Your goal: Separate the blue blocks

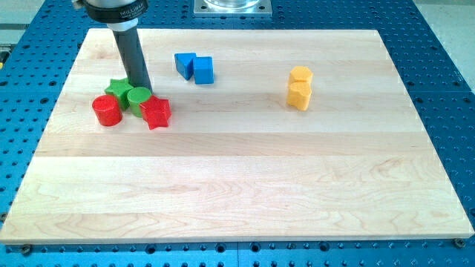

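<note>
Overhead, a pale wooden board (245,185) covers blue perforated table (438,44).

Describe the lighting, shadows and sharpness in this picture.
Camera view: even, soft overhead light; the wooden board shows no strong glare; blocks cast only faint short shadows. Both blue blocks and my tip, beside the green cylinder, look sharp; the board's edges look straight, so no obvious distortion.

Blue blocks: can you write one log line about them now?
blue blocks: touching, not separated | my tip: left of them, by green blocks | step: pending
</note>
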You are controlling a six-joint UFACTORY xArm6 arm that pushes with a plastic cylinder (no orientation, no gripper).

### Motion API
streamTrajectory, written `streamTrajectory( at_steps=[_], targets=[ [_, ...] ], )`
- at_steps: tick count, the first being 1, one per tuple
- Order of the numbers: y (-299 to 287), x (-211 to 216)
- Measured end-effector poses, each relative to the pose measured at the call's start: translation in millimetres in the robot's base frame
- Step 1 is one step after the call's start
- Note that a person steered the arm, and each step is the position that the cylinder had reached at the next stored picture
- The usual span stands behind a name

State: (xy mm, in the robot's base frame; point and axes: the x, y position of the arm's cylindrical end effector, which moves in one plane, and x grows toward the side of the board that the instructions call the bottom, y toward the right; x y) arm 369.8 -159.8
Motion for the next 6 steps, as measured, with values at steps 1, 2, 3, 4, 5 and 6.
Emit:
streamTrajectory(
  at_steps=[1,2,3,4,5,6],
  targets=[
    [10,-50],
    [75,-53],
    [84,-83],
    [110,-83],
    [131,-44],
    [74,-62]
  ],
)
